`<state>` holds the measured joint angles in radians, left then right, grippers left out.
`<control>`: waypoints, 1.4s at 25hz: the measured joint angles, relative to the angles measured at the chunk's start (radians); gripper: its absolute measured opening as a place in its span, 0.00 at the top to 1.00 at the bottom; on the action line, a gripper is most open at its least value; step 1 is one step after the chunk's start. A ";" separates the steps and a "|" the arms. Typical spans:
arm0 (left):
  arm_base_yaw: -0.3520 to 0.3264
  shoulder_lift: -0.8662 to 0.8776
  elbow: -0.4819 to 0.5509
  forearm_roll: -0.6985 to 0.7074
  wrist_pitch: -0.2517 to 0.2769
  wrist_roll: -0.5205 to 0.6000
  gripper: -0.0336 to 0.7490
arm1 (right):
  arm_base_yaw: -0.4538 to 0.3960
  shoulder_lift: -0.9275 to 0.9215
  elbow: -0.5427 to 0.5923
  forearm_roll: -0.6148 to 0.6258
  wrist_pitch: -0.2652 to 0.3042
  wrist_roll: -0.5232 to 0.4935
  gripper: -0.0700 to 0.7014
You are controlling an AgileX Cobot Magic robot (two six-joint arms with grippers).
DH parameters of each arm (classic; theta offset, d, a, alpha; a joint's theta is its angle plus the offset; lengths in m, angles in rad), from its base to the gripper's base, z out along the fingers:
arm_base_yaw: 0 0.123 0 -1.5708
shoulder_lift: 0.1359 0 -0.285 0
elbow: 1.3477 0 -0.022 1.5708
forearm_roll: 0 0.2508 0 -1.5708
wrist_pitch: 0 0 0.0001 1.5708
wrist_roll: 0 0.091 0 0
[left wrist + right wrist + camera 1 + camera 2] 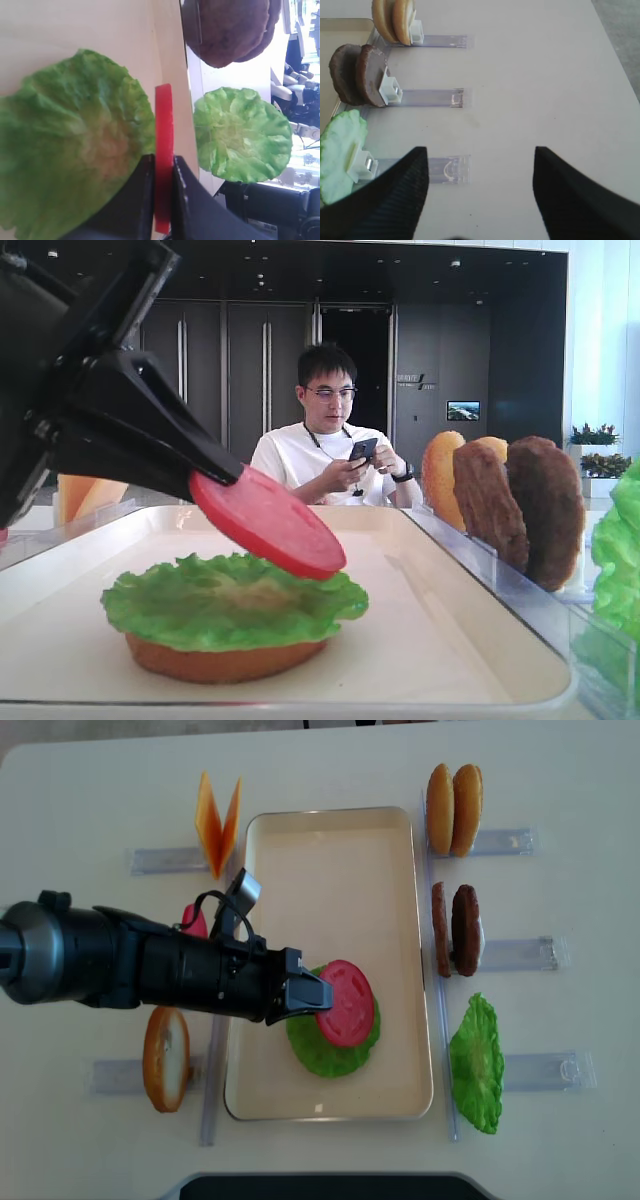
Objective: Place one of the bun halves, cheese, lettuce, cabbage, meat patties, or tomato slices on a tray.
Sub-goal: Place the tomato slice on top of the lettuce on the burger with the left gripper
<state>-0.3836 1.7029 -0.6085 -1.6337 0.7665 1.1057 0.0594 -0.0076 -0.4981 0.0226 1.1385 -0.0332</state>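
Observation:
My left gripper (318, 995) is shut on the edge of a red tomato slice (346, 1002) and holds it tilted just above the tray's stack. In the left wrist view the tomato slice (163, 125) stands edge-on between the two black fingers (142, 185). Below it a green lettuce leaf (230, 600) lies on a bun half (220, 660) in the cream tray (330, 815). My right gripper (481, 150) hangs open over bare table with nothing between its fingers.
To the right of the tray, clear holders carry two bun halves (453, 795), two meat patties (455, 930) and a lettuce leaf (477, 1065). On the left stand cheese slices (218, 820) and a bun half (165, 1058). A seated person (330, 440) is behind the table.

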 joint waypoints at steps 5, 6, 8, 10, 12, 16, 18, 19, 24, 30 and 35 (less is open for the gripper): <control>0.000 0.000 0.000 -0.023 -0.024 0.000 0.90 | 0.000 0.000 0.000 0.000 0.000 0.000 0.31; 0.000 0.000 0.000 -0.025 -0.024 0.000 0.90 | 0.000 0.000 0.000 0.000 0.000 0.000 0.31; 0.000 0.000 0.000 -0.024 -0.025 0.000 0.90 | 0.000 0.000 0.000 0.000 0.000 0.000 0.31; 0.000 0.000 0.000 -0.020 -0.035 -0.009 0.90 | 0.000 0.000 0.000 0.000 0.000 0.000 0.31; 0.000 0.000 0.000 -0.015 -0.049 -0.012 0.90 | 0.000 0.000 0.000 0.000 0.000 0.000 0.31; 0.000 0.000 0.000 -0.013 -0.051 -0.015 0.90 | 0.000 0.000 0.000 0.000 0.000 0.000 0.31; 0.000 0.000 0.000 -0.011 -0.051 -0.017 0.90 | 0.000 0.000 0.000 0.000 0.000 0.000 0.31; 0.000 0.000 0.000 -0.011 -0.051 -0.018 0.90 | 0.000 0.000 0.000 0.000 0.000 0.000 0.31; 0.000 0.000 0.000 -0.010 -0.054 -0.023 0.90 | 0.000 0.000 0.000 0.000 0.000 0.000 0.31; 0.000 0.000 0.000 -0.010 -0.076 -0.038 0.90 | 0.000 0.000 0.000 0.000 0.000 0.000 0.31; 0.000 0.000 0.000 -0.007 -0.084 -0.043 0.90 | 0.000 0.000 0.000 0.000 0.000 0.000 0.31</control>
<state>-0.3836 1.7029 -0.6085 -1.6403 0.6829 1.0623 0.0594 -0.0076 -0.4981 0.0226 1.1385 -0.0332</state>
